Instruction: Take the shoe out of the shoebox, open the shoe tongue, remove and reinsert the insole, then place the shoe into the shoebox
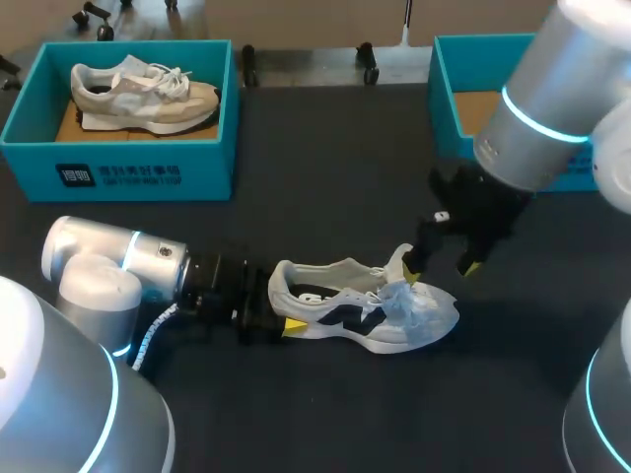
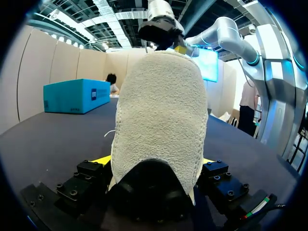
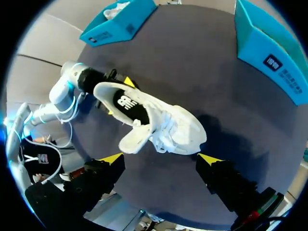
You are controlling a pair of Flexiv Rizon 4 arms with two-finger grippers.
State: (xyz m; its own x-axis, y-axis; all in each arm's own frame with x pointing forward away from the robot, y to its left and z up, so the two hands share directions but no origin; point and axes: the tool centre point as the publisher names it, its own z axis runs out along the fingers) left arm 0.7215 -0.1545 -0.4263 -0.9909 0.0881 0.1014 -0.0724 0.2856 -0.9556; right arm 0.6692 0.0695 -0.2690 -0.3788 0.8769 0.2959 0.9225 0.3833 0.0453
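Observation:
A white sneaker (image 1: 360, 313) with dark side marks stands on the black table (image 1: 325, 177), toe to the right. Its tongue (image 1: 400, 262) is pulled up and forward, and the black insole (image 3: 126, 103) shows inside. My left gripper (image 1: 281, 307) lies low on the table, a yellow-tipped finger on each side of the heel (image 2: 159, 110) and touching it. My right gripper (image 1: 441, 266) hangs open just above the toe and tongue, apart from the shoe. In the right wrist view the right gripper (image 3: 161, 159) holds nothing, and the shoe (image 3: 163, 127) lies ahead of it.
A teal shoebox (image 1: 30, 118) at the back left holds a second, beige sneaker (image 1: 143, 94). Another teal shoebox (image 1: 446, 94) stands at the back right, partly hidden behind my right arm (image 1: 542, 128). Bare table lies between the boxes and in front of the shoe.

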